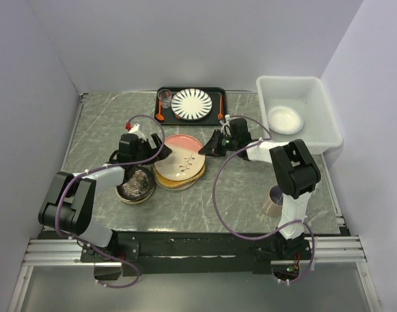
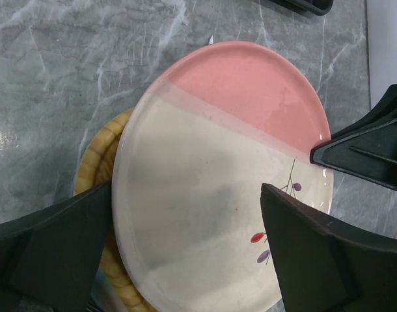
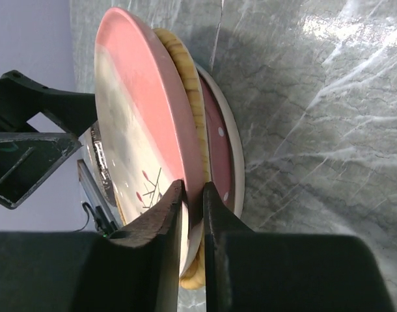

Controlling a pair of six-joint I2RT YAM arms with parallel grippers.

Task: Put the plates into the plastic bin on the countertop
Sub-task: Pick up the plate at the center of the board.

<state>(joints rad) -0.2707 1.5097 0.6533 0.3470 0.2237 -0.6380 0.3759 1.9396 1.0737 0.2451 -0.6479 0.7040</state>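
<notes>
While right pincer (image 3: pixel 193 194) clamps the pink-cream plate (image 2: pixel 211 182) by its rim, left pincer (image 2: pixel 185 253) gapes open over it.

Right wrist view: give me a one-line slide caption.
Right hand pinches the rim of the pink-and-cream plate, stacked on a woven plate on the countertop.

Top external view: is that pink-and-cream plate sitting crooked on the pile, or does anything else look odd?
Yes. The pink-and-cream plate seems tilted rather than flat on the tan woven plate beneath: the right gripper has its jaws pinched on the rim, holding that edge up. Nothing looks spilled or broken.
</notes>
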